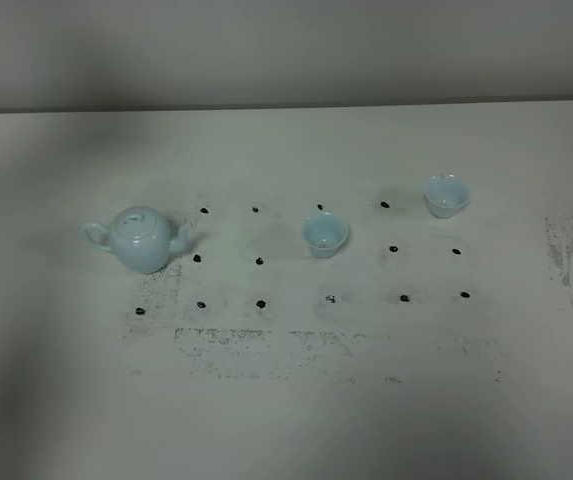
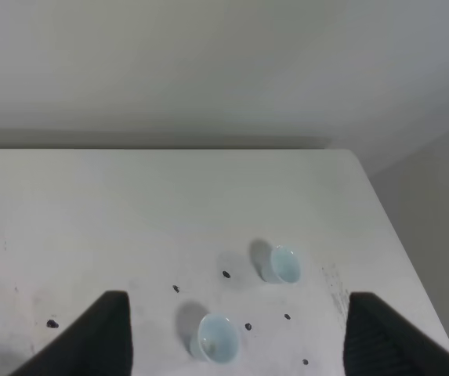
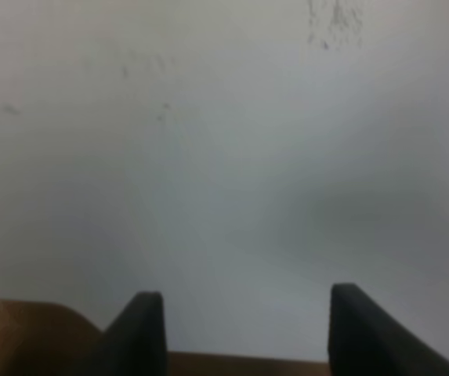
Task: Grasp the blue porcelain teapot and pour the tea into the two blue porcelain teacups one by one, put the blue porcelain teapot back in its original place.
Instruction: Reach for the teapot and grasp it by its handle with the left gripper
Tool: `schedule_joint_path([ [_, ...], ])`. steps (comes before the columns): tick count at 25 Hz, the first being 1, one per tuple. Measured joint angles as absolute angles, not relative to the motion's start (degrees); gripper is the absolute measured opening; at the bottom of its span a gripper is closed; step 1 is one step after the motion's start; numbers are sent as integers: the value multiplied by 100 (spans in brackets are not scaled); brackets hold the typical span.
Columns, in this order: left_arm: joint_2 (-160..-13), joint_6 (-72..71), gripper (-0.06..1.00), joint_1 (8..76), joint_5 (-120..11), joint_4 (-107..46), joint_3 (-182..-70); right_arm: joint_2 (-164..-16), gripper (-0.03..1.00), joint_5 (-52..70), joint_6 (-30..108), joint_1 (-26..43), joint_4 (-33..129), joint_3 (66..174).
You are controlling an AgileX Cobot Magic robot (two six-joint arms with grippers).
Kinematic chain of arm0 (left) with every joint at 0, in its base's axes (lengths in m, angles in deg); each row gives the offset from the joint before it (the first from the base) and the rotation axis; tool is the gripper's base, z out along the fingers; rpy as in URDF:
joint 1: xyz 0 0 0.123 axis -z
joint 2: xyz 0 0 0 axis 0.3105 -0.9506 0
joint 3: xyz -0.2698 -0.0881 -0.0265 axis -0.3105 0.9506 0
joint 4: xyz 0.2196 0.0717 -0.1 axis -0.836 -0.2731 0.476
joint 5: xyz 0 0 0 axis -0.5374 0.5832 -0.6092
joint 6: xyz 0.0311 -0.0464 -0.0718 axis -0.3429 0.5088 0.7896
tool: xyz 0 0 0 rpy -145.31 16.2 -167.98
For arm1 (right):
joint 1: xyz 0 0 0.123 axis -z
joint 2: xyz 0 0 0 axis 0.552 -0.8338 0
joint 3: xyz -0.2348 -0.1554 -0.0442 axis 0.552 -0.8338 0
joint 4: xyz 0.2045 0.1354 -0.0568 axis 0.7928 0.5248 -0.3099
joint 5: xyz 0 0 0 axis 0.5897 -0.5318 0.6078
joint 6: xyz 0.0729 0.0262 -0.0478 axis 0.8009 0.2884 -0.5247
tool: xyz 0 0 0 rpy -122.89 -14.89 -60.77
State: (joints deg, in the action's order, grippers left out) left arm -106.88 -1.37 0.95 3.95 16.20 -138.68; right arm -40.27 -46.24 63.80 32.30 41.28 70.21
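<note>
Here, one teapot [image 1: 142,238], two teacups [image 1: 325,235] [image 1: 446,195].

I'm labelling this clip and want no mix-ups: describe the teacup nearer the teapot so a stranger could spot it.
On the white table, find the big pale-blue teapot at the left of the high view. The teacup meant stands to its right, near the table's middle, level with the pot. Its twin sits farther right and farther back.

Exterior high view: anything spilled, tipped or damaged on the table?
Nothing stands out. The teapot sits upright with its lid on; the nearer teacup and farther teacup stand upright, apart, no visible spill. The dark speckled scuffs on the table look like wear, not liquid.
</note>
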Motion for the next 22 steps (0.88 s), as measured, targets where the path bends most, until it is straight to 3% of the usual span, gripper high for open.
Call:
schedule_joint_path([
  [22,-10688,-239,59,95,520,1609,-13868,-1633,49,-4553,6151,3230,4273,6971],
])
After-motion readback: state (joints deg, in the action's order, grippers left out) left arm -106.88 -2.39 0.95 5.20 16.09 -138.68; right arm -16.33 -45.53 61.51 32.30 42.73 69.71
